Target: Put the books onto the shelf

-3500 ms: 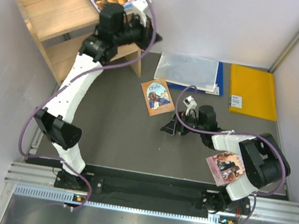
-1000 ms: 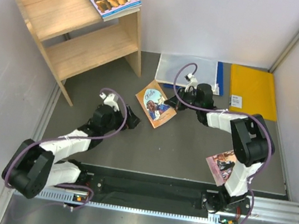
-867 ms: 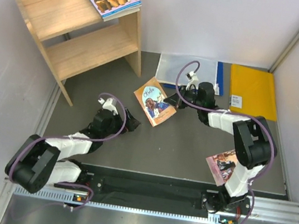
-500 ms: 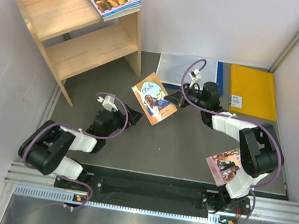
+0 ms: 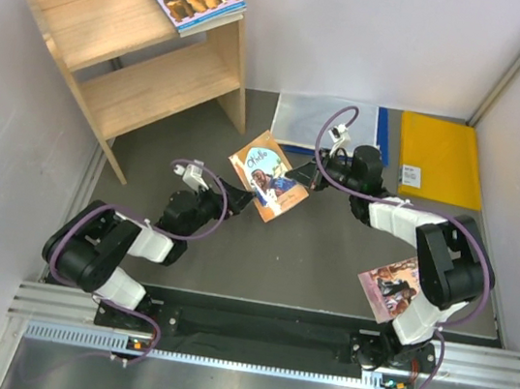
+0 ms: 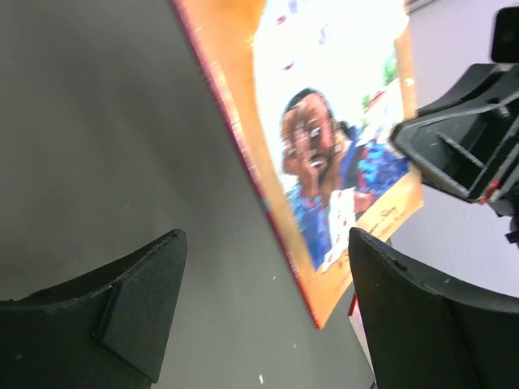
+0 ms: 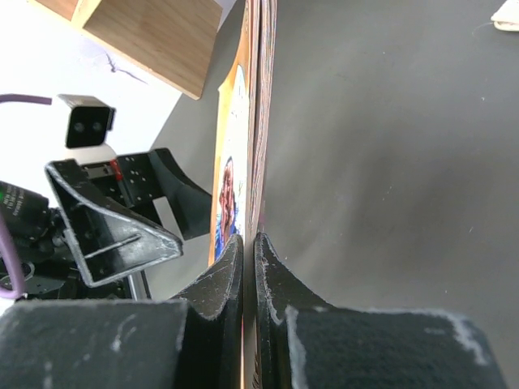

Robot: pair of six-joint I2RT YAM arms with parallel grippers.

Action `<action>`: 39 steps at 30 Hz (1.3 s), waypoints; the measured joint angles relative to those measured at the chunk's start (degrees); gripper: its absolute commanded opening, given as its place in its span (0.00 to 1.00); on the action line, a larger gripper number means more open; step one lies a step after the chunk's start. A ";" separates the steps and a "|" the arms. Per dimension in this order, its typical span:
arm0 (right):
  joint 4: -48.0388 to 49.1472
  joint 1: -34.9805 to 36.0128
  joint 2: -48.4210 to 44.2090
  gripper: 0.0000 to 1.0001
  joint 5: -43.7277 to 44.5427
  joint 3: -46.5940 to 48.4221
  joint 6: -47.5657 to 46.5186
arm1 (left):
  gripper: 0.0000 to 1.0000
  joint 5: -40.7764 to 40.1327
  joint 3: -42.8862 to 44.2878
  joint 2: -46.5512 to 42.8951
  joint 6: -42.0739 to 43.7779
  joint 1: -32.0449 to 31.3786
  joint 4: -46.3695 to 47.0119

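Right end effector [image 5: 294, 173] clamped on orange-brown book [image 5: 264, 180], title illegible; left end effector [image 5: 238, 198] agape beside it

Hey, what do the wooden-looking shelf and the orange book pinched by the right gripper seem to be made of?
The shelf looks like unpainted light wood with a matte finish: grain lines and board seams show on its top. The orange book seems to be a thin paperback with a glossy printed card cover. Glare washes out its upper part in the left wrist view, and the right wrist view shows thin page edges.
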 measured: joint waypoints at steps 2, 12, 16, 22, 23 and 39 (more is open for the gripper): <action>0.00 0.02 0.00 0.00 0.00 0.00 0.24 | 0.78 0.04 1.36 -0.15 0.35 -0.35 -0.39; 0.00 0.90 -0.92 0.00 0.04 -0.02 0.44 | 0.38 1.29 7.54 9.22 0.07 -2.16 3.67; -0.02 1.01 -2.23 0.00 0.20 -0.22 0.42 | 0.15 1.11 7.85 11.39 -0.90 -2.54 6.38; 0.46 1.01 -2.91 0.01 1.38 -0.39 0.37 | 0.00 0.37 7.87 10.40 -1.81 -2.64 7.98; 0.74 1.01 -2.91 0.05 1.49 -0.42 0.37 | 0.00 0.24 7.87 9.60 -1.66 -2.64 7.28; -4.15 1.84 -2.95 0.78 6.60 -1.90 -4.13 | 0.00 -10.67 21.70 -17.68 25.73 -3.74 -36.37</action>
